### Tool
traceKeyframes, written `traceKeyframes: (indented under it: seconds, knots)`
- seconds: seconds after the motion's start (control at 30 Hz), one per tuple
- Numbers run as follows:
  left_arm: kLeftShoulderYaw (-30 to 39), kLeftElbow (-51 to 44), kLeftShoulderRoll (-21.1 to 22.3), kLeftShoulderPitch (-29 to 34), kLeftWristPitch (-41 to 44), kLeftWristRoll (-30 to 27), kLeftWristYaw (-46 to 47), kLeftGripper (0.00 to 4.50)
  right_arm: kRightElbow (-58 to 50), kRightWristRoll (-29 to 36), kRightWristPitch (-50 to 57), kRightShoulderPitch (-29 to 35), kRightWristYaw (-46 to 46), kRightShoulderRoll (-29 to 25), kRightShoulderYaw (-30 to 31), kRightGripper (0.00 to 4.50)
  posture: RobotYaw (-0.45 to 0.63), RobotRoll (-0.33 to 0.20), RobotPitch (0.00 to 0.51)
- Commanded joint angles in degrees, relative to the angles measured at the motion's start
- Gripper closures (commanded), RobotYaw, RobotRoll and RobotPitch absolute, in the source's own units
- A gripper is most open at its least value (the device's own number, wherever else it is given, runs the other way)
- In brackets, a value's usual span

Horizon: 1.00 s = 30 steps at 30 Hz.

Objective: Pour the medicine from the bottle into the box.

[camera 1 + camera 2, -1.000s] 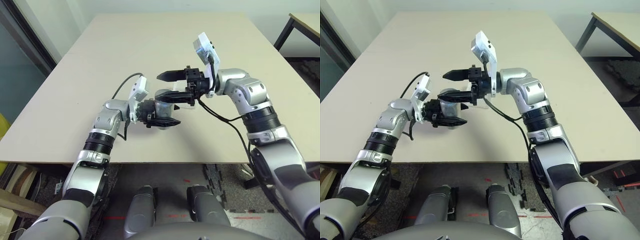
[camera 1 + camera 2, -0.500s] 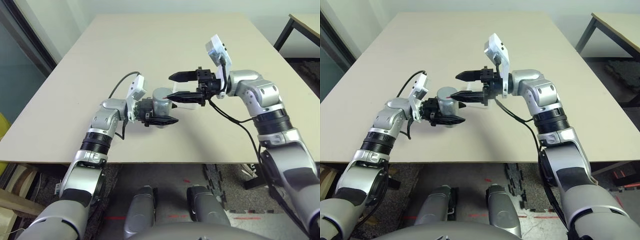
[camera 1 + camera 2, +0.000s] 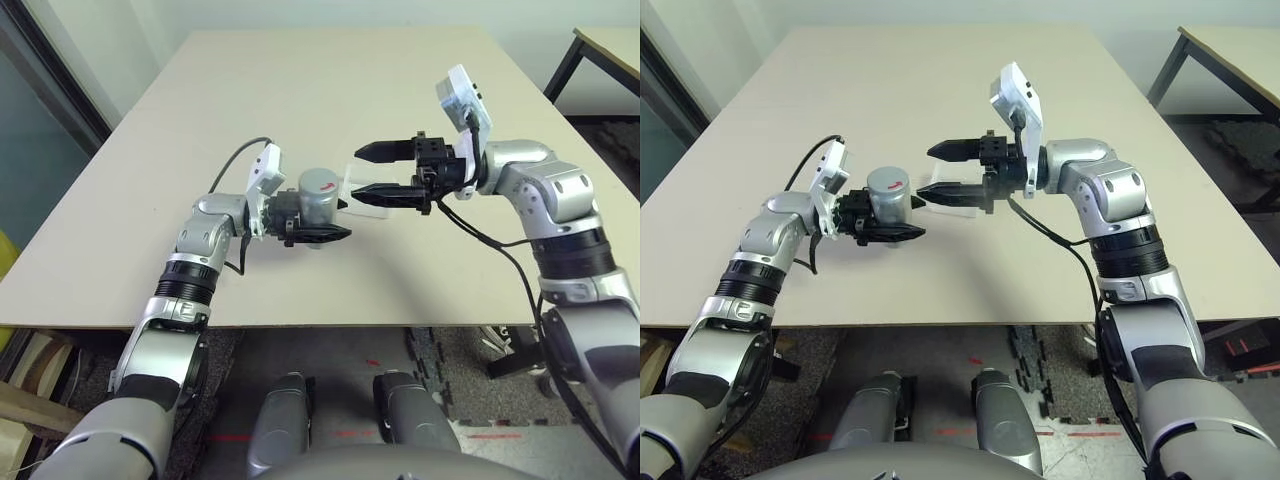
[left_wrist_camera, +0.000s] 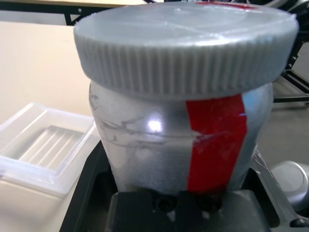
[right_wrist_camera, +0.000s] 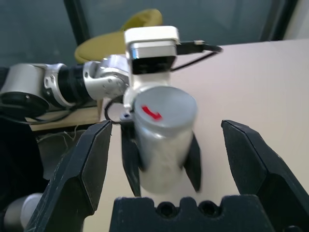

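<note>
Head views: big beige bench (image 3: 330,90) spans the scene, both silver arms reach in over its near half. Left end effector (image 3: 322,225) points toward the robot's right, fingers clamped on the body of the bottle (image 3: 318,195), held upright above the bench with grey cap (image 3: 888,181) still on, red mark on the cap top. Right end effector (image 3: 372,170) points back at it from the right, both black fingers spread wide with nothing between them, tips just short of the bottle, not touching it. Box (image 3: 368,190), clear plastic, lies flat on the bench behind and under the right end effector's lower finger, just beside the bottle on its right. Left wrist view: bottle fills most of the frame, ribbed cap, red label strip down the silver-grey side, box (image 4: 46,145) on the bench beside it, looks empty as far as its visible part shows. Right wrist view: own fingers (image 5: 84,164) wide apart framing the bottle (image 5: 161,140) in the left end effector's grip. Medicine can't be made out, bottle is closed.
</note>
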Motion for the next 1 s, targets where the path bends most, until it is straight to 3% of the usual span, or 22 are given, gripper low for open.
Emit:
traceKeyframes:
  seconds: [0.03,0.53,1.0]
  knots:
    - [-0.2,0.9,-0.5,-1.1,-0.6,-0.6,0.2,1.75,-0.6,-0.3,-0.4,-1.0,-0.6,1.1,1.8,0.00,-0.12,0.000,0.043]
    - [-1.2,-0.8,-2.0,-0.5,0.1,-0.6,0.0,1.75,7.9,-4.6,-7.0,-5.2,-0.5,6.1,4.8,0.00,-0.11,0.000,0.044]
    - [-2.2,-2.4,-1.6,1.0,0.7,-0.9,-0.4,1.75,10.4,-4.8,-7.7,-6.0,-0.2,7.0,3.7,0.00,-0.11,0.000,0.036]
